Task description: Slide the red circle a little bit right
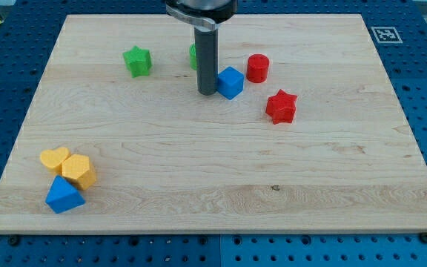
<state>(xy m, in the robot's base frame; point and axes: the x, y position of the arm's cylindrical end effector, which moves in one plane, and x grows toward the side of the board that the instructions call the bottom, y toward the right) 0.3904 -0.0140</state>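
Two red blocks (257, 67) (281, 106), two green (136, 61) (193, 55), two blue (230, 82) (64, 196), two yellow (54, 159) (78, 171)
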